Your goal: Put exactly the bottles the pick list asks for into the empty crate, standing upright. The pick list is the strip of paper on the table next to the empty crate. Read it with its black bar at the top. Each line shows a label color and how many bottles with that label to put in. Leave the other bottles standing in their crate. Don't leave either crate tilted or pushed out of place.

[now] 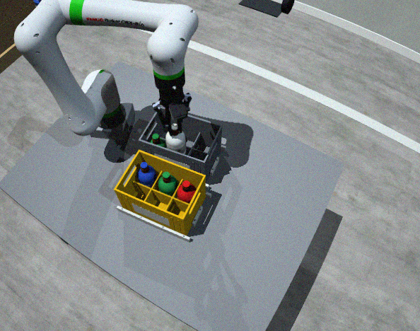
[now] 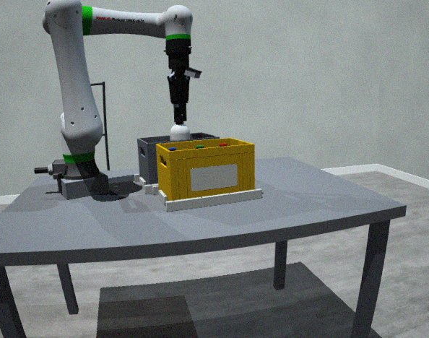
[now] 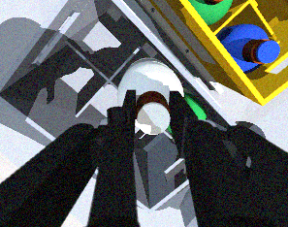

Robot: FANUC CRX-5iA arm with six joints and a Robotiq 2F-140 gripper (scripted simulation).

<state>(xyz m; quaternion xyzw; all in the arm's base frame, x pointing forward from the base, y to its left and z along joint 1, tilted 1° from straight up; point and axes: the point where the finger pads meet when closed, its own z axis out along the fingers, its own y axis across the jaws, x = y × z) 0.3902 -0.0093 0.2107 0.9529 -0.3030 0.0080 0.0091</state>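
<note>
My gripper (image 1: 174, 126) (image 2: 180, 122) (image 3: 151, 105) is shut on the neck of a white bottle (image 1: 175, 141) (image 2: 180, 133) (image 3: 148, 78). The bottle is upright, its lower part inside the grey crate (image 1: 214, 151) (image 2: 149, 169), in the middle of the row nearer the yellow crate; its base is hidden. A green bottle (image 1: 155, 138) (image 3: 195, 108) stands beside it in that row. The yellow crate (image 1: 182, 224) (image 2: 175, 174) (image 3: 262, 99) holds a blue bottle (image 1: 146, 176) (image 3: 241, 46), a green one (image 1: 167, 185) (image 3: 210, 12) and a red one (image 1: 184, 194), all upright. I cannot make out the pick list.
White rails (image 1: 153, 223) (image 2: 214, 199) run along the foot of the yellow crate. The two crates stand close together, both level. The yellow crate's near row of compartments shows no bottles. The arm's base (image 1: 121, 122) (image 2: 81, 183) stands left of the grey crate.
</note>
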